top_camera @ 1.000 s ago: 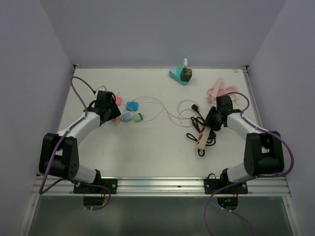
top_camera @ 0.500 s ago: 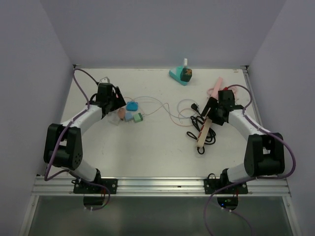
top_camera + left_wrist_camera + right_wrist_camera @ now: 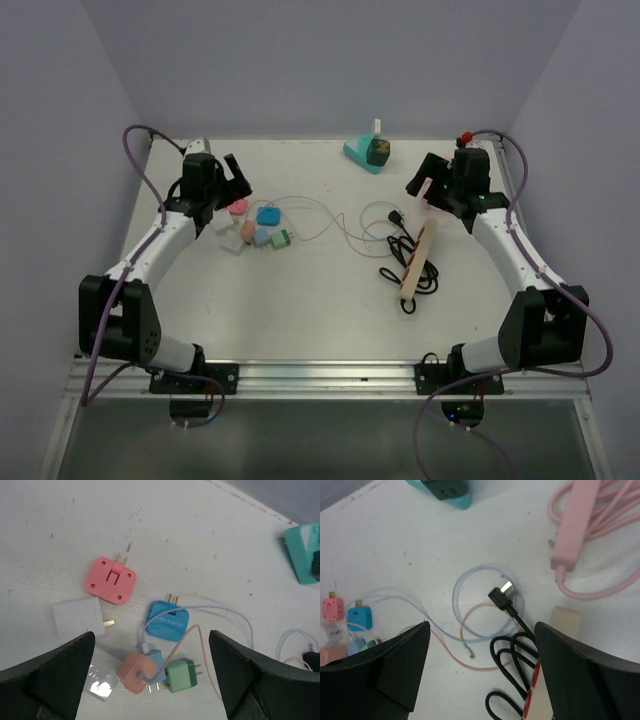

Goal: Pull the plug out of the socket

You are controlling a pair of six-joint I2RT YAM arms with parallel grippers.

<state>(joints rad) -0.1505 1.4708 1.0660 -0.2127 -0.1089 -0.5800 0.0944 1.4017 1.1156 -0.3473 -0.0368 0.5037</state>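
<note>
The counter [image 3: 300, 300] holds two candidates, and my choice of arm depends on which one matters.

The beige power strip [image 3: 414, 264] lies in the right half. Its long axis runs from the near edge toward the far edge, leaning slightly to the right at its far end. The black cord [image 3: 400, 246] is coiled against the strip's left side. The cord's plug [image 3: 501, 594] lies flat on the counter just off the strip's far end, toward the middle, with its metal blade bare. It is in no socket, so I judge that pull done.

The teal socket block [image 3: 355, 152] sits at the middle of the far edge, and a black plug [image 3: 378, 152] appears to be seated in it. I cannot see the blades, so I can't be sure.

My right gripper [image 3: 422, 177] hangs above the counter near the far right corner with its fingers spread wide and nothing between them. The teal block lies to its left, along the far edge. My left gripper [image 3: 237, 175] is likewise spread and empty, over a cluster of loose adapters [image 3: 168, 621] toward the far left corner. It is well apart from the block.

If a pull remains, I judge the right arm the nearer one.
</note>
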